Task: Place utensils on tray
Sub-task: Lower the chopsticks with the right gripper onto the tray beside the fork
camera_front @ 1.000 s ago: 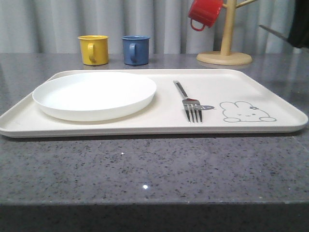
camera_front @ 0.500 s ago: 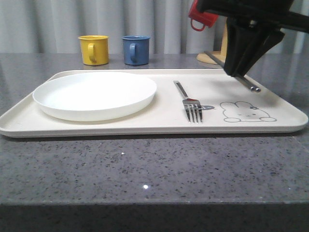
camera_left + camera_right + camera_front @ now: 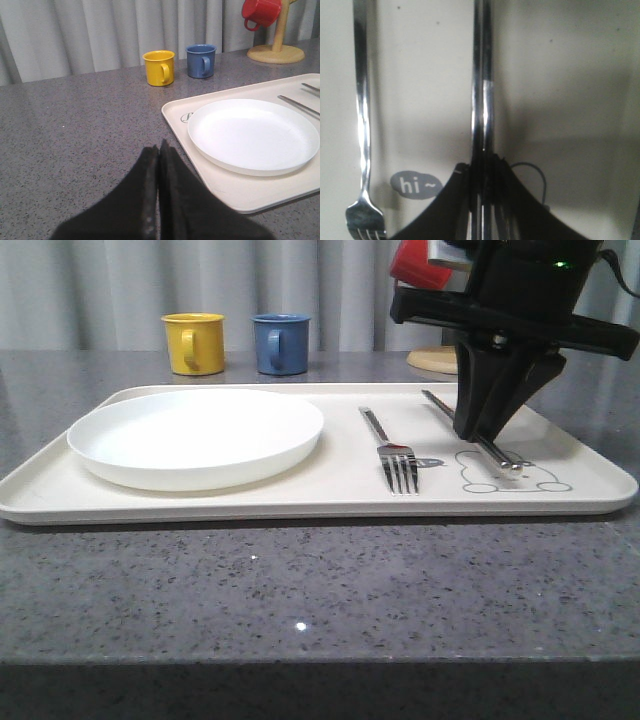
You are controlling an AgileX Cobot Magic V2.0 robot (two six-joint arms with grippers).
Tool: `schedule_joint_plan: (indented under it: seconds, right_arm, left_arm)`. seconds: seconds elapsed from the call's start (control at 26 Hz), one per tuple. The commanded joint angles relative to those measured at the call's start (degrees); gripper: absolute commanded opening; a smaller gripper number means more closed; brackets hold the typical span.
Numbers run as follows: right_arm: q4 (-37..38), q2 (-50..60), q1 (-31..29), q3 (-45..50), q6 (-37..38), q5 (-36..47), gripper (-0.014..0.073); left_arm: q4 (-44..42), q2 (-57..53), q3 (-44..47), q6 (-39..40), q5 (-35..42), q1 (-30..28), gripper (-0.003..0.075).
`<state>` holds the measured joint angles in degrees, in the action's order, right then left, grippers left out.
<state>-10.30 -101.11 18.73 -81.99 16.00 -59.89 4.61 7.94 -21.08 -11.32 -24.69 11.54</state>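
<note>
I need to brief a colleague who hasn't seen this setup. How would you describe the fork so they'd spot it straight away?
Find the cream tray on the grey table. The fork lies on it between the white plate and the rabbit drawing. Its four tines set it apart from the chopsticks in the right gripper.

Grey counter [image 3: 300,590], tray [image 3: 300,502], mugs (three) [image 3: 193,343]

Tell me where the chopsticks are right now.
In the front view the chopsticks are at the tray's right end, pinched in the right claw, to the right of the fork, their near tips over the rabbit drawing.
</note>
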Motion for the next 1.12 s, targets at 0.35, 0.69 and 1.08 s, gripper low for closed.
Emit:
schedule_joint_plan:
  seconds: [0.35, 0.69, 1.08]
  right_arm:
    - [-0.1, 2.2, 0.0, -1.7, 0.5, -0.4, 0.0062]
    - [-0.2, 2.2, 0.0, -1.7, 0.5, -0.8, 0.0169]
    - [-0.6, 2.3, 0.0, -1.7, 0.5, -0.8, 0.0274]
  left_arm:
    - [0.7, 0.7, -1.6, 0.5, 4.9, 0.0, -0.0018]
    - [0.7, 0.7, -1.6, 0.5, 4.9, 0.0, -0.0018]
    - [0.7, 0.7, -1.6, 0.5, 4.9, 0.0, -0.0018]
